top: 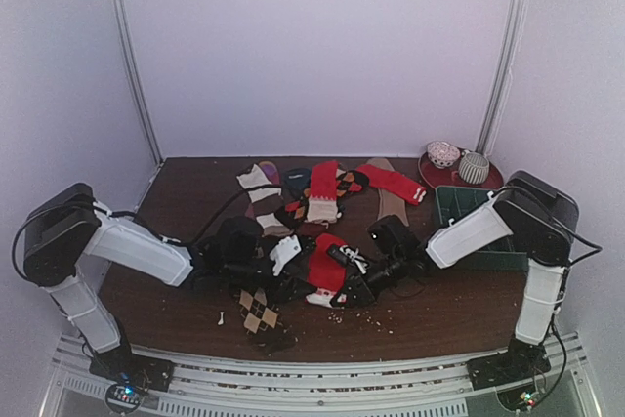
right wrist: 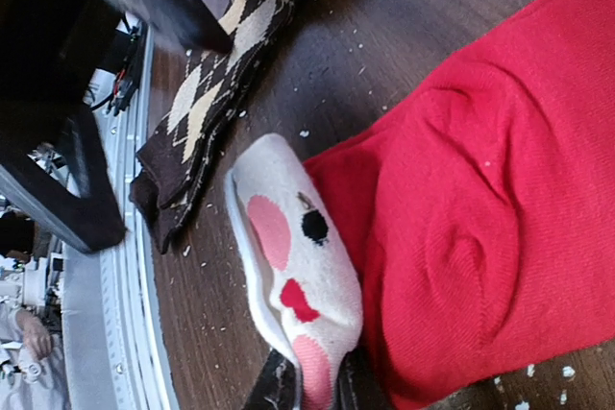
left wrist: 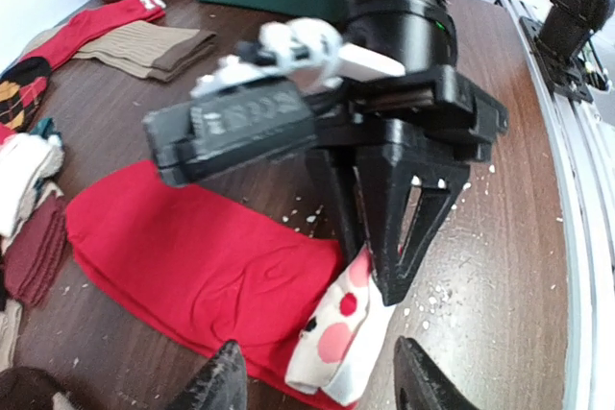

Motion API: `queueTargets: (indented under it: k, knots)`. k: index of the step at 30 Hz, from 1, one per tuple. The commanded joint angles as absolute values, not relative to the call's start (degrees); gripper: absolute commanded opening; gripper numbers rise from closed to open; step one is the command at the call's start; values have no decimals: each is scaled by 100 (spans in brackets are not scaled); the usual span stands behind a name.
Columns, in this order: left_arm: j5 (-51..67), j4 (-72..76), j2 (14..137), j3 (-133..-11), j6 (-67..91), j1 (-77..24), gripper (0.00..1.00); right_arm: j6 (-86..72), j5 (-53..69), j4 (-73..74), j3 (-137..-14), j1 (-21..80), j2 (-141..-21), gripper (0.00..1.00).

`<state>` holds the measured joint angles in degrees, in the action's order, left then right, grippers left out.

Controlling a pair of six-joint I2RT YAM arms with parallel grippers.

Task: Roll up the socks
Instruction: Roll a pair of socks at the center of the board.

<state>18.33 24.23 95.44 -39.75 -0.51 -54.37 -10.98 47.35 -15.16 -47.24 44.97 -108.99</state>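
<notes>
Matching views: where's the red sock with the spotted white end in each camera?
Top external: red sock mid-frame, lower half.
Left wrist: sock lower left to centre, under the right gripper.
Right wrist: sock fills the right half.
Shared landmark: its spotted white end, held between the right gripper's fingers.
</notes>
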Motion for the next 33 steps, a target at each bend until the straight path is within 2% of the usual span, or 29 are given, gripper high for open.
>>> queueTargets:
  k: [1, 10, 17, 21, 27, 33]
  knots:
    - [2082, 3035, 9985, -4073, -414, -5589, 52, -1210, 4609, 355, -4544, 4439, -11455, 13]
    - [2026, 3113, 10539, -4190, -384, -5607, 44, -1265, 4587, 483, -4603, 4408, -11516, 13]
    - [2056, 3154, 10687, -4271, -217, -5607, 19, -1258, 4536, 483, -4580, 4403, -11490, 14]
    - [2079, 2923, 10870, -4385, -89, -5607, 0, -1211, 4481, 472, -4591, 4403, -11436, 16]
    - [2009, 2252, 10936, -4412, 744, -5433, 0, -1020, 3891, -44, -4343, 4405, -10600, 31]
    - [2316, 1360, 11042, -4509, 1525, -5275, 0, -635, 2968, -1314, -3737, 4463, -9279, 37]
